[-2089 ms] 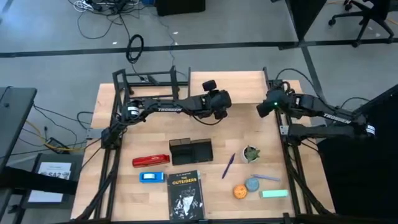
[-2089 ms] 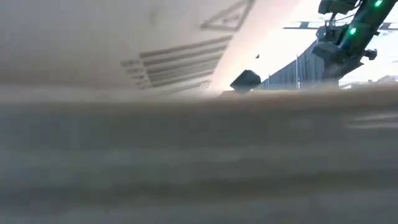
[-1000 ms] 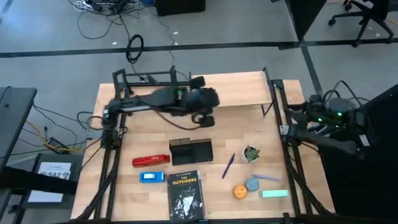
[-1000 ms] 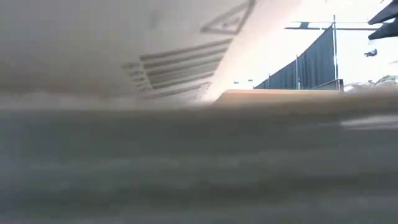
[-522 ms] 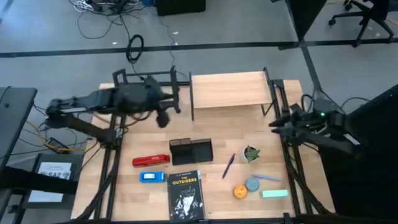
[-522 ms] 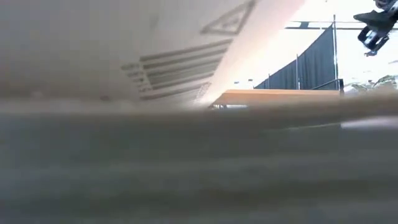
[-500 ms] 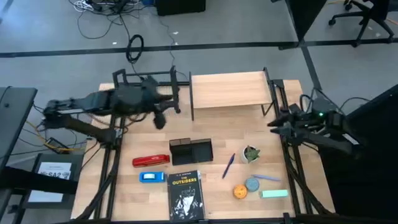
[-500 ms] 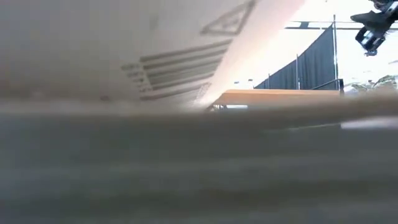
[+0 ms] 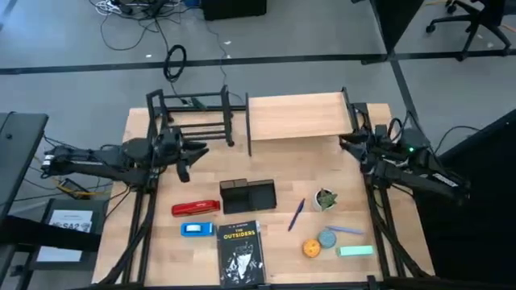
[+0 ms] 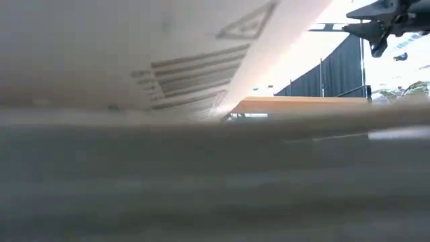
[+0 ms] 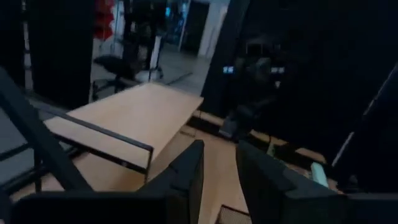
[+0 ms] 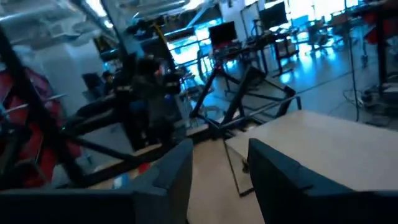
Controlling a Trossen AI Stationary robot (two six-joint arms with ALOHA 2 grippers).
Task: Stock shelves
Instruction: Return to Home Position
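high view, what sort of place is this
Likely a robotics lab or workshop: a wooden table flanked by the left arm and right arm, loose cables on the grey floor, an office chair beyond. The low view shows black curtain partitions.

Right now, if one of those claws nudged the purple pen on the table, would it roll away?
The purple pen looks slim and lies flat on the table, so a sideways nudge would probably roll it. It seems stiff and light, so it should lift without bending. The small potted plant close beside it might stop a roll that way.
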